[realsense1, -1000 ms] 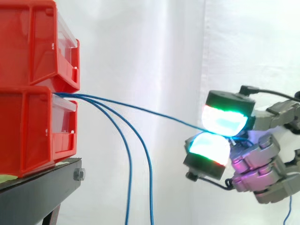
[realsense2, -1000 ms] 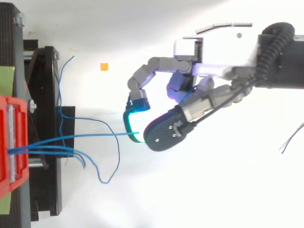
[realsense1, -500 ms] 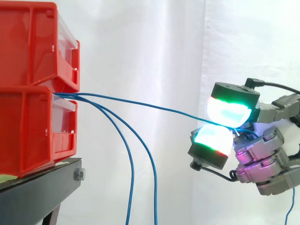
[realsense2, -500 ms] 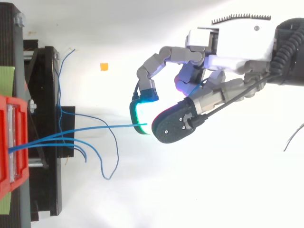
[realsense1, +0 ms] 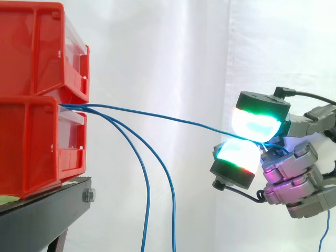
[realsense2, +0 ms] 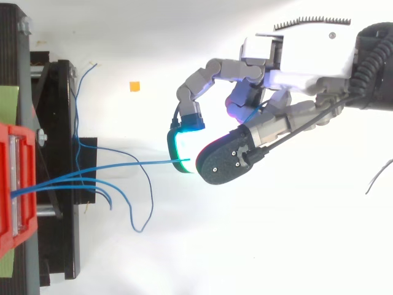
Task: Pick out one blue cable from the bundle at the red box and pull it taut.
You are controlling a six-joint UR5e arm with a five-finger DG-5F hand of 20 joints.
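White curtain (realsense1: 173, 52), black stand (realsense1: 42, 215), fingers (realsense1: 255, 124) pinching blue cable (realsense1: 157, 116)

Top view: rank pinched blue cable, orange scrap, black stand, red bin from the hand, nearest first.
1. blue cable, pinched in the hand.
2. orange scrap, up-left of it.
3. black stand, farther left.
4. red bin, left edge.

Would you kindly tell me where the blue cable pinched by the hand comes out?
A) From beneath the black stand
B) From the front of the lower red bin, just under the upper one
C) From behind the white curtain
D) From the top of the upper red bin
B: in the side view the blue cable runs from the hand back to the lower red bin, just below the upper red bin.
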